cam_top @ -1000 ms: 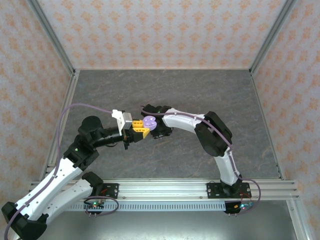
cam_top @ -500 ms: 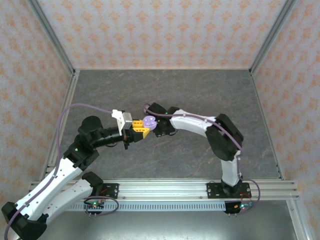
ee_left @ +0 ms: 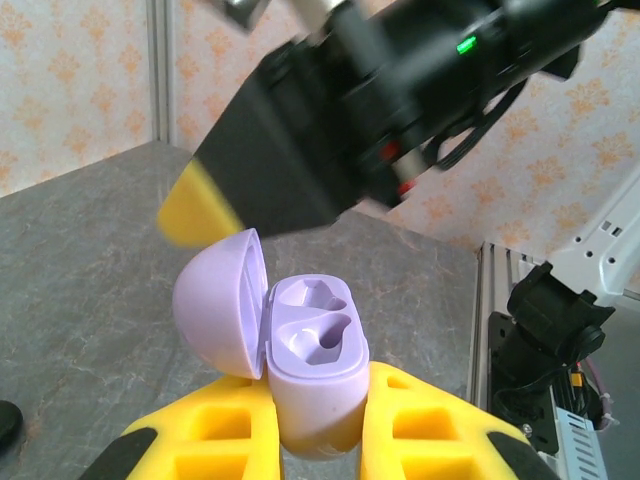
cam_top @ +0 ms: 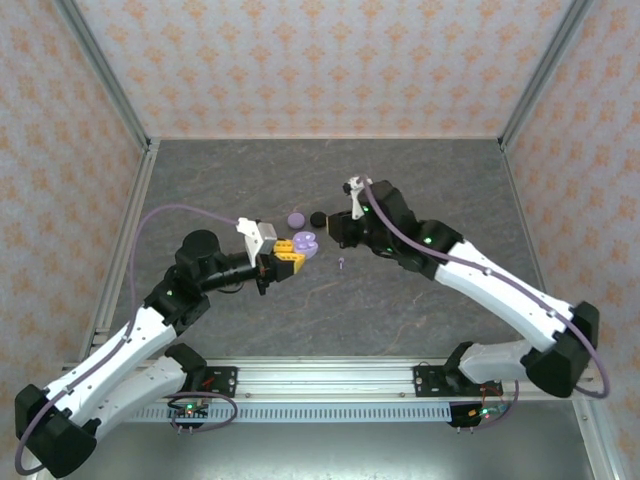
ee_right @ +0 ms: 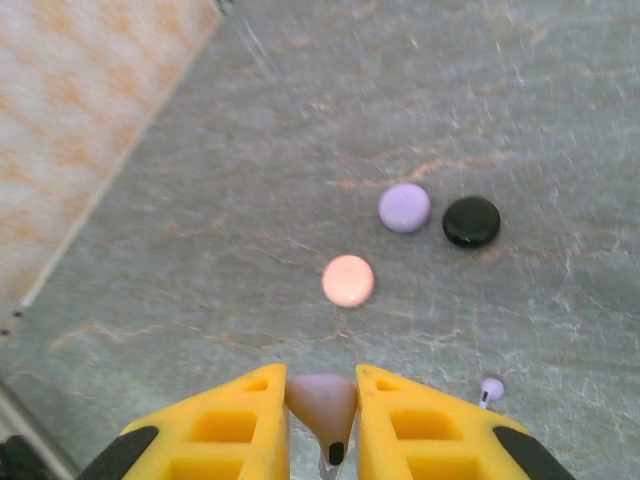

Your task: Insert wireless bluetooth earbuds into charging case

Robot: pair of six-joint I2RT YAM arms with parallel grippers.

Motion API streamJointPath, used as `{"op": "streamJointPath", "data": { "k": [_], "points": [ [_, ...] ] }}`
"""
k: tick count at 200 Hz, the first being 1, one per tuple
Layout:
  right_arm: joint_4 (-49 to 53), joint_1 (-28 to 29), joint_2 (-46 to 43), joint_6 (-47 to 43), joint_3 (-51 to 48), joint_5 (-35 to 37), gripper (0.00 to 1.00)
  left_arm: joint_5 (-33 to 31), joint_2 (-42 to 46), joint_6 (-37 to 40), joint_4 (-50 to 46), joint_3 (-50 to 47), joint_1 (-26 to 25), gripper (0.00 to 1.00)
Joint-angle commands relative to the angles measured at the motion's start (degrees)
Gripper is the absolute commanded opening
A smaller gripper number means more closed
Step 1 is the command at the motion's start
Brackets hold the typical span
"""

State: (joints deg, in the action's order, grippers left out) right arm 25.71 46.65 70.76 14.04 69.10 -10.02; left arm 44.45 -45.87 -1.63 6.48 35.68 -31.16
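pinching an apparently pink earbud, bottom centre: right tool closed on it | left tool clamps open case | bud judged light, slick; hold bulb, stem free

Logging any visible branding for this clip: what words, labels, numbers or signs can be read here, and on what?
None can be read. The lavender charging case, the pink earbud, and the pink disc, lavender disc and black disc are all plain. The wall print is ornament, not lettering. The circuit boards at the arm bases are too small to read.
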Motion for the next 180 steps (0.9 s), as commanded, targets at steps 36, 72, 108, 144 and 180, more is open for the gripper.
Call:
{"op": "streamJointPath", "data": {
  "k": [36, 72, 108, 144, 180],
  "points": [
    [-6.8, 1.7, -8.1, -0.8, -1.5, -7.7, 0.2, -0.3, -4.5, -1.4, 7.3, -0.2, -0.5, 0.0],
    [-7.1, 4.9, -6.3, -1.8, -0.3, -7.6, 0.2, 0.8, -6.5, -1.1, 7.3, 0.9, -0.5, 0.0],
    [-7.3, 6.3, -3.5, -1.8, 0.5, -7.6, 0.19, 0.8, -6.9, -0.9, 7.5, 1.1, -0.5, 0.0],
    [-8.2, 6.4, -1.9, -1.6, 0.3, -7.9, 0.19, 0.9, -6.9, -0.9, 7.5, 1.1, -0.5, 0.0],
    [-8.1, 6.4, -1.0, -1.7, 0.6, -8.1, 0.19, 1.1, -6.9, -0.8, 7.5, 1.2, -0.6, 0.0]
  ]
}}
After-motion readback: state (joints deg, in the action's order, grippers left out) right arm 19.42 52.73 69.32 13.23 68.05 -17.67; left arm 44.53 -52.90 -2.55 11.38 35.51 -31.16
